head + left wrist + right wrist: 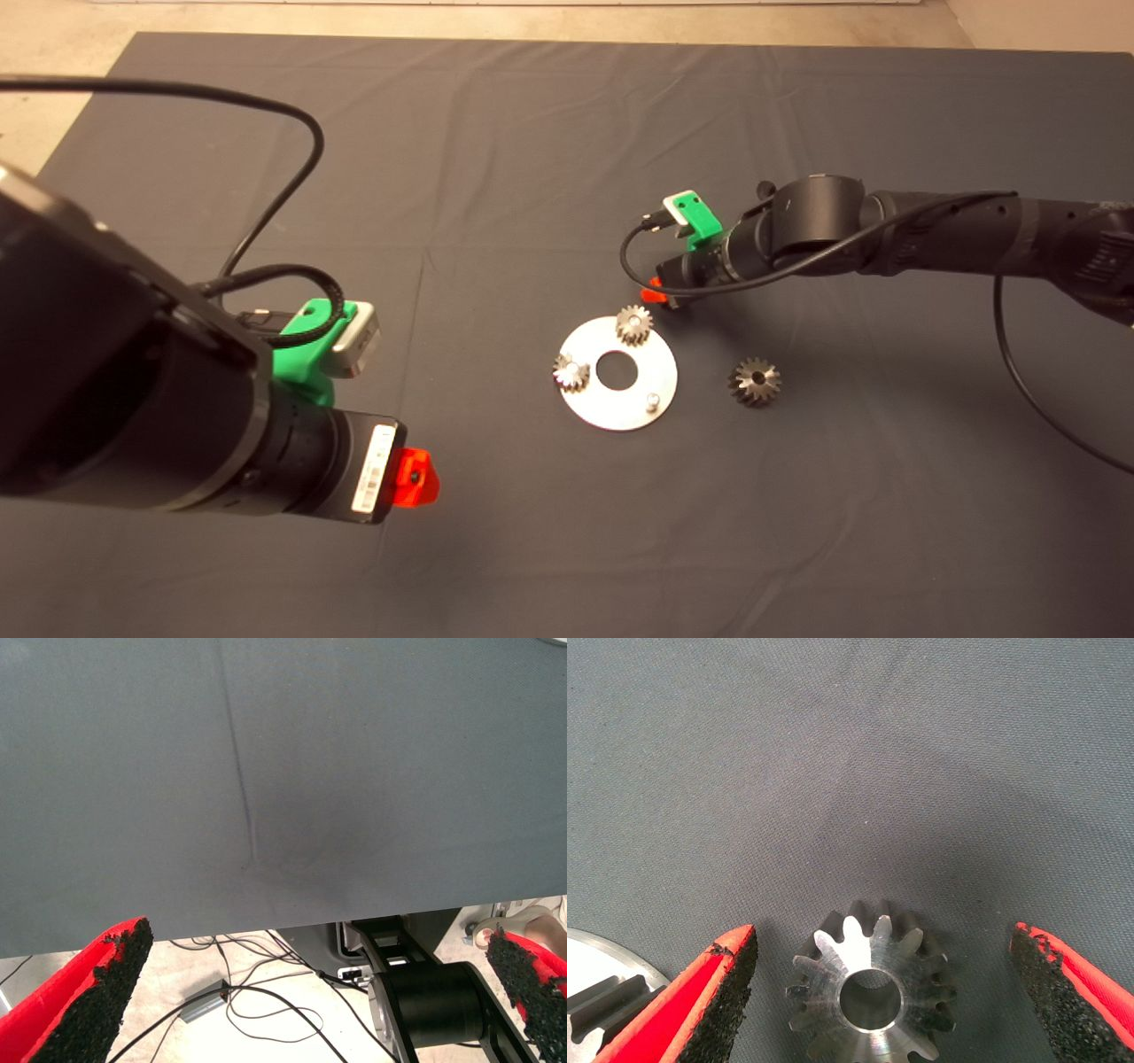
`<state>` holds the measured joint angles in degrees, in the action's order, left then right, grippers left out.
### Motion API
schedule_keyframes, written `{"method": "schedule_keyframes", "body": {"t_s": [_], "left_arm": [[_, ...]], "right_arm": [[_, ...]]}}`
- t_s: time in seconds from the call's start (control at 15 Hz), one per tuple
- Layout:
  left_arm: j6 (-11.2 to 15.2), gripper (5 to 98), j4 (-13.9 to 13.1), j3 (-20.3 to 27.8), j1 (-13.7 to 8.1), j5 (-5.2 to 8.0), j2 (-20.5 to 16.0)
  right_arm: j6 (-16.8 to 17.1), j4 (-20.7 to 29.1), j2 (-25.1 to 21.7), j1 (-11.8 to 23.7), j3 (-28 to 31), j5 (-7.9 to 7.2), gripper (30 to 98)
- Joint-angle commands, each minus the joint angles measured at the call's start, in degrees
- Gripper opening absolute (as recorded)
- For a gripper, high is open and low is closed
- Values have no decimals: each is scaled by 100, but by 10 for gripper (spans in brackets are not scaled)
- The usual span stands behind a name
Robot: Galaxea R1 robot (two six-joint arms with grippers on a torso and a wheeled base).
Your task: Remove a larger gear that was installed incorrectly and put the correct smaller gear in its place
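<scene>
The smaller gear [873, 997] lies flat on the mat, centre hole up, beside the rim of the round steel plate [620, 416]. My right gripper [881, 935] stands open over it with one finger on each side, not touching. In the head view this gripper [657, 294] hovers at the plate's far edge and hides that gear. The larger gear [755, 382] rests on the mat right of the plate. Two small gears [634, 325] [571, 372] sit on plate pegs, and a third peg [652, 401] is bare. My left gripper [415, 477] is open over the mat's front left, holding nothing.
The left wrist view shows the mat's edge [266, 930], with cables [266, 1010] and the robot's black base [434, 1001] on the floor beyond. A cable loops from the right wrist [633, 257].
</scene>
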<state>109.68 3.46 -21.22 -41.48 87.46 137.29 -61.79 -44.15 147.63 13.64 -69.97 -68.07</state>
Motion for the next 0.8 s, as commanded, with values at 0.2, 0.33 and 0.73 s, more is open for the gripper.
{"method": "schedule_keyframes", "body": {"t_s": [0.2, 0.33, 0.73], "left_arm": [[10, 978, -47, 67, -115, 755, -4], [10, 978, -47, 67, -115, 755, -4], [14, 978, -47, 68, -115, 755, -4]], "right_arm": [[18, 71, 17, 113, 27, 24, 708], [27, 91, 8, 113, 38, 22, 707], [27, 100, 8, 104, 60, 22, 653]]}}
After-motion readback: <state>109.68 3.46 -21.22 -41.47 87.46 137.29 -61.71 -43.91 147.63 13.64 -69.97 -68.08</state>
